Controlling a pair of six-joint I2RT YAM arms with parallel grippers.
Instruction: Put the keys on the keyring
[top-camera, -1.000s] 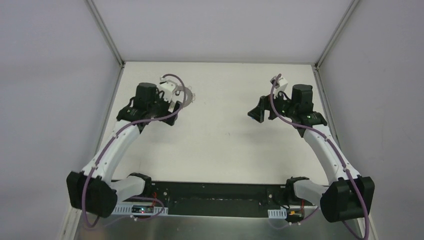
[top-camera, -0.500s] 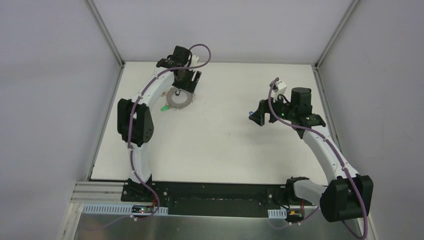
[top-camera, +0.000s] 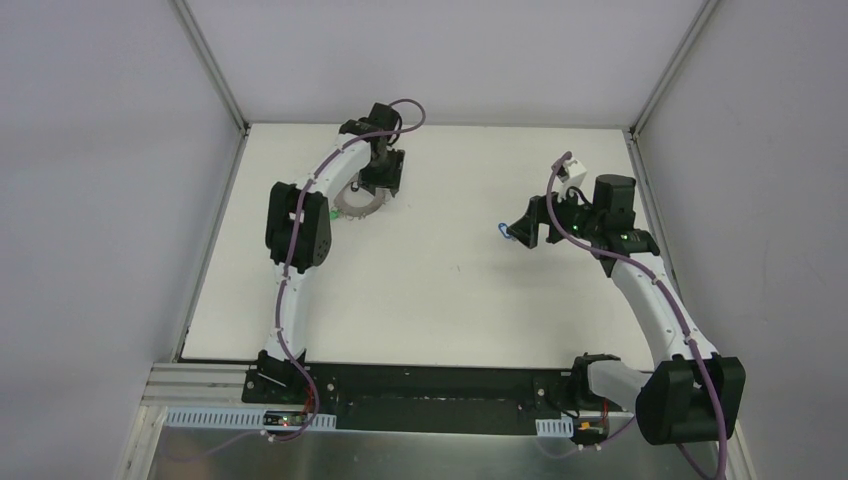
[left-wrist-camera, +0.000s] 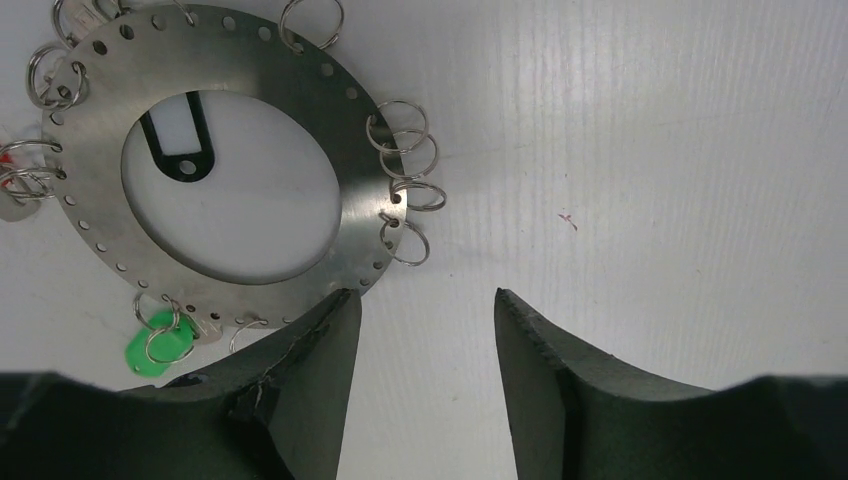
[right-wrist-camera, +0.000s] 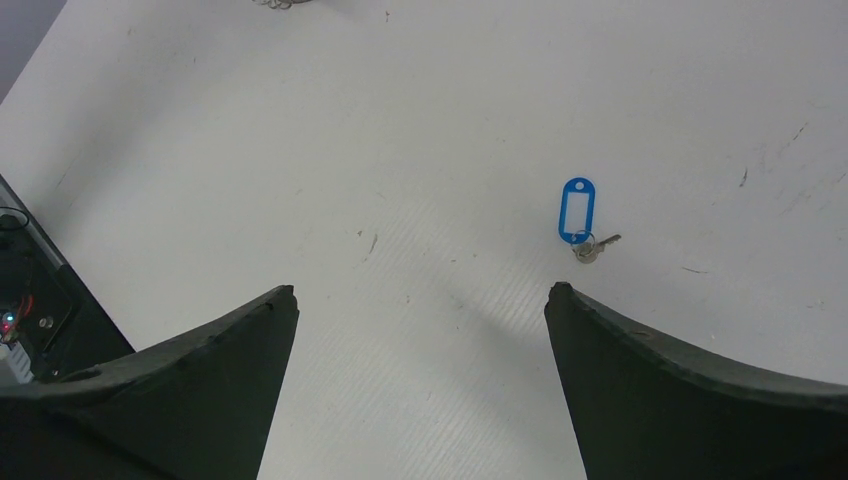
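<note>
Grey brushed metal takes up the upper left of my left wrist view: the flat, disc-like keyring with a wide centre hole lies on the white table, at ten o'clock from the left gripper. Its black fingers stand partly spread with bare table between them, gripping nothing. One fingertip sits just beside the ring's rim at five o'clock, and I cannot tell whether it touches. Small wire loops hang round the rim. A green plastic tag sits at the ring's seven o'clock, and a black-rimmed tag lies inside the hole. Over on the right, the right gripper hovers with fingers spread wide, empty. A small silver key on a blue plastic tag lies alone on the table at two o'clock from that gap, well apart from the ring.
</note>
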